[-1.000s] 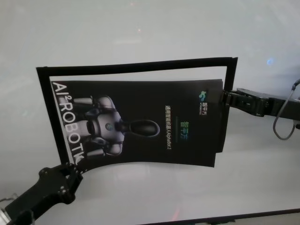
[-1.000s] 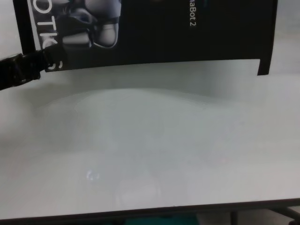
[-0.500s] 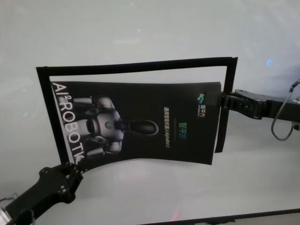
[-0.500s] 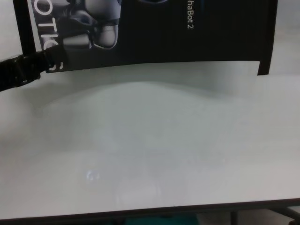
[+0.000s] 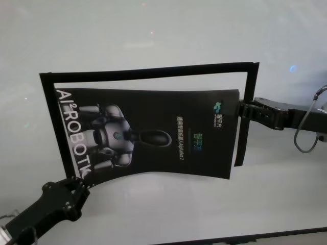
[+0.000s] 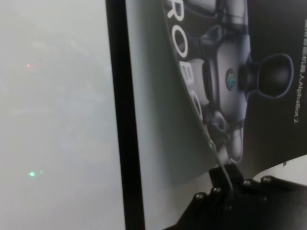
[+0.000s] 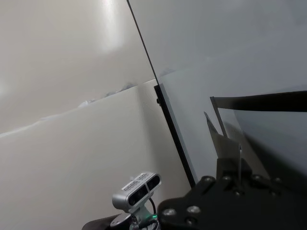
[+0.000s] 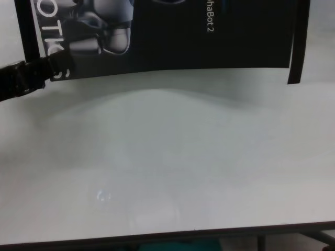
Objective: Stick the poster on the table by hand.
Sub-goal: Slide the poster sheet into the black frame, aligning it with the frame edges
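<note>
- Head view: the poster (image 5: 153,132) is hanging bowed above the desk (image 5: 153,30), inside a frame of black tape strips (image 5: 148,72). The left gripper (image 5: 76,185) is clamping the near-left corner; the right gripper (image 5: 240,108) is pinching the right edge.
- Left wrist view: the left gripper (image 6: 225,191) is closing on the poster (image 6: 268,120) edge by the robot picture, beside a tape strip (image 6: 122,115).
- Right wrist view: the right gripper (image 7: 238,167) is gripping the thin poster (image 7: 218,139) edge.
- Chest view: the poster (image 8: 172,36) is arching over the desk (image 8: 167,172); the left gripper (image 8: 44,70) is clasping its near-left corner.
</note>
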